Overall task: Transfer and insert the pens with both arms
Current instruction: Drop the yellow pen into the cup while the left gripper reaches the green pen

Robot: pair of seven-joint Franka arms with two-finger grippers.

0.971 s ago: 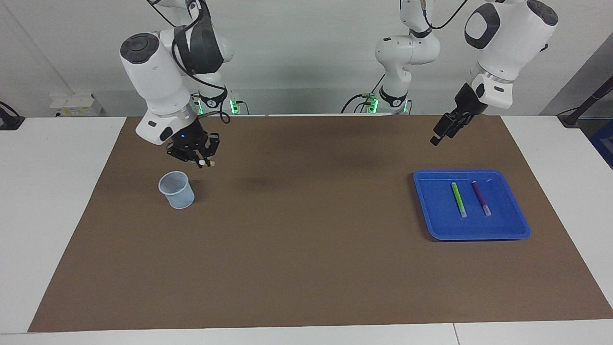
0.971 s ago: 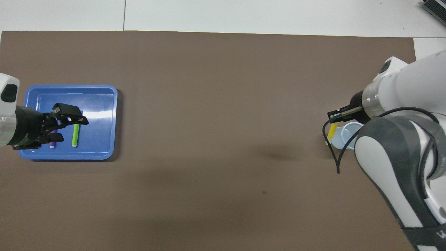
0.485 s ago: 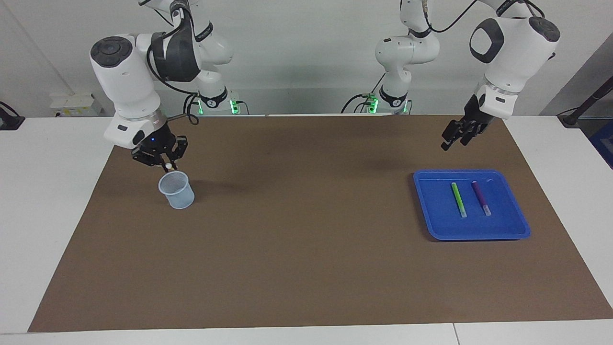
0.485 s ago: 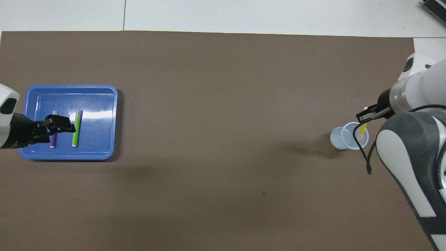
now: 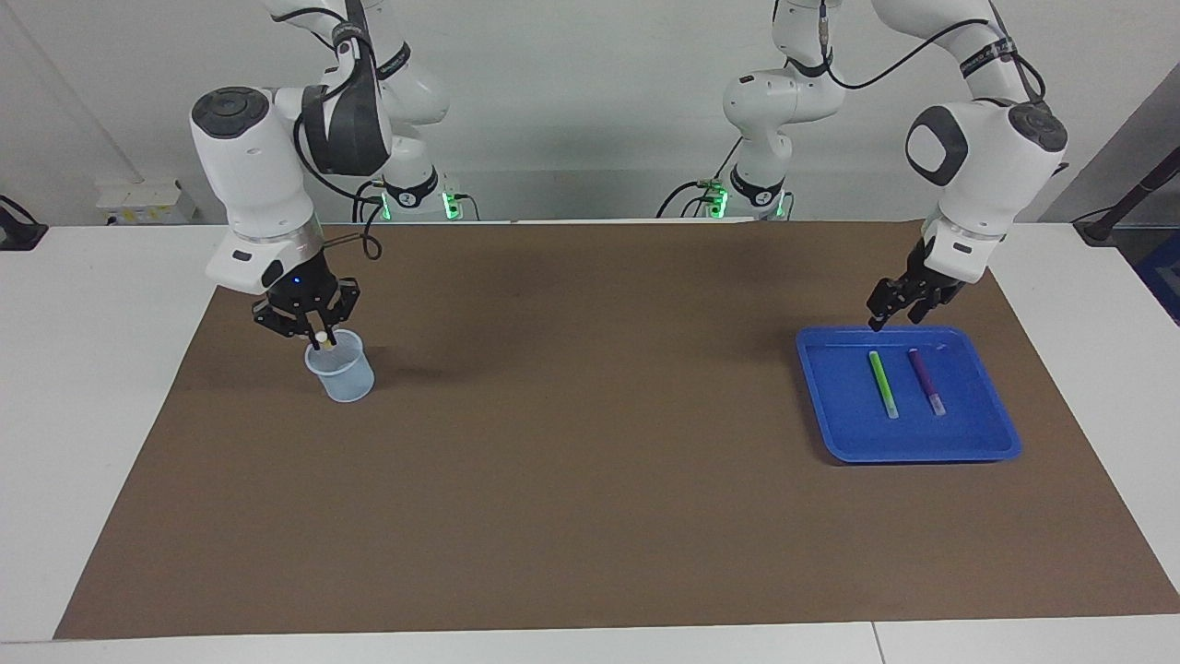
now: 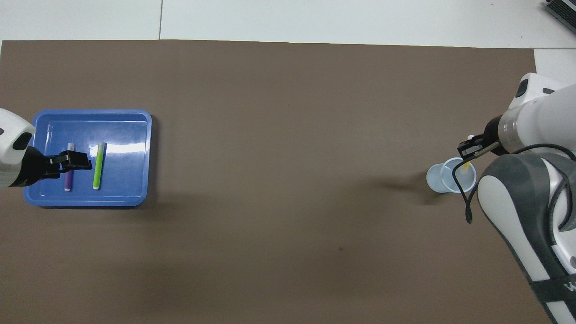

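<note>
Slim yellow pen (image 5: 322, 341) is gripped upright by right gripper (image 5: 318, 339) fingers over pale translucent plastic cup (image 5: 343, 371), frame left; it should be lowered centred, then released. Left gripper (image 5: 892, 315), fingers spread, hovers over blue plastic tray (image 5: 922, 444), right, where green pen (image 5: 883, 384) and purple pen (image 5: 926, 380) lie.

Blue tray (image 5: 1000, 433) (image 6: 139, 198) — pale cup (image 5: 350, 383) (image 6: 434, 180) (on brown mat (image 5: 590, 498) (image 6: 288, 112)).

text: you have none to read | labels, brands, numbers, signs: none legible | marks on the arm bases (image 5: 407, 196): too small for you to make out
</note>
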